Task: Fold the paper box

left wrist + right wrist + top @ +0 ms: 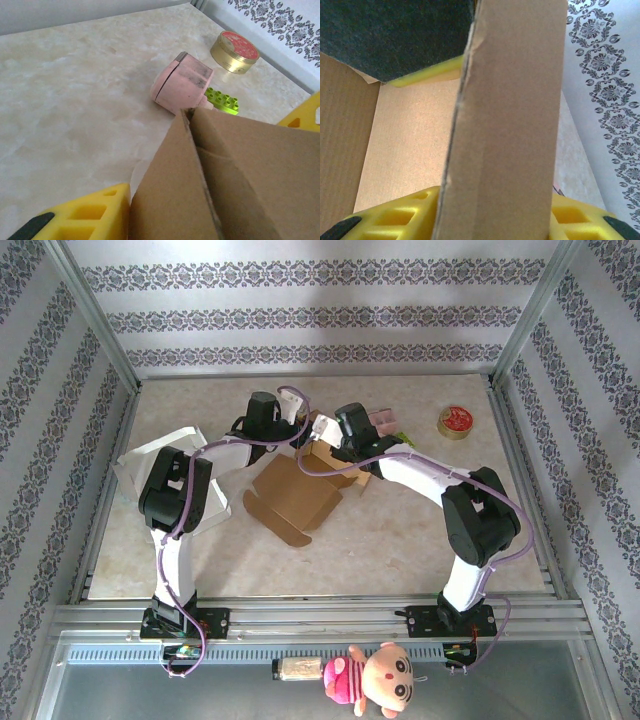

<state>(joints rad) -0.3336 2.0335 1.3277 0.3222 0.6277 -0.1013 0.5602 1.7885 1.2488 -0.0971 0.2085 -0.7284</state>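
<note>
On the table (420, 540) the paper box (295, 495) lies central, its flat flaps toward the near edge. At its far end the right gripper (495, 220) pinches the raised wall (510, 100) — the left gripper (195, 165) straddles a corner, grip unclear.

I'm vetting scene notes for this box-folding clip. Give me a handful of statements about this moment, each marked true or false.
1. The gold tin has a red lid. True.
2. The green brick lies beside the pink object. True.
3. The paper box is fully closed. False: its flaps are spread open on the table.
4. The plush doll sits on the table next to the box. False: it is at the near rail, in front of the arms.
5. A cardboard panel stands between the right tool's fingers. True.
</note>
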